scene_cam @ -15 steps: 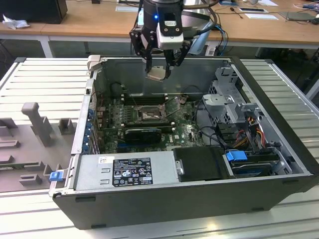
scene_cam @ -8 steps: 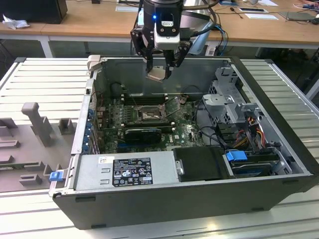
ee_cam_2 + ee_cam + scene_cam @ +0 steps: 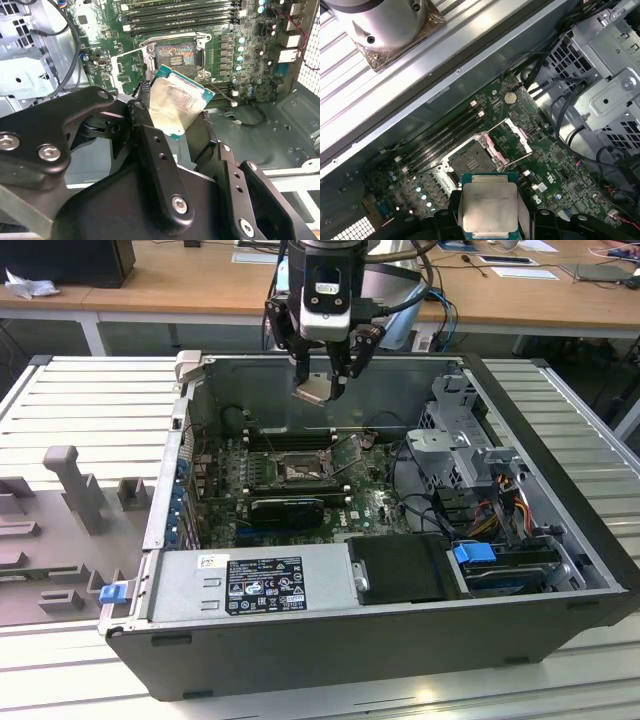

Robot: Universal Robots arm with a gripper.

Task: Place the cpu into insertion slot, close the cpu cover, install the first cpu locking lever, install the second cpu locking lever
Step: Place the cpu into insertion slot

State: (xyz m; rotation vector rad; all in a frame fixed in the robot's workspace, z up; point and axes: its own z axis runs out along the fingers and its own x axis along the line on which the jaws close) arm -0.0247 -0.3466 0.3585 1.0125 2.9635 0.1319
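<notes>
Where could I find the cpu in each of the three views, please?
Exterior view: the cpu is held in the hand, above the open case.
Second wrist view: the cpu is tilted, just short of the socket.
First wrist view: the cpu has its metal top facing the camera.
Shared landmark: the open insertion slot.

My arm (image 3: 330,255) hangs straight down from above, wrist (image 3: 328,295) vertical, gripper (image 3: 320,385) pointing downward and held up in the air. My two black fingers (image 3: 150,142) are pinched in on opposite edges of the cpu (image 3: 176,102), gripping it at a tilt.
</notes>
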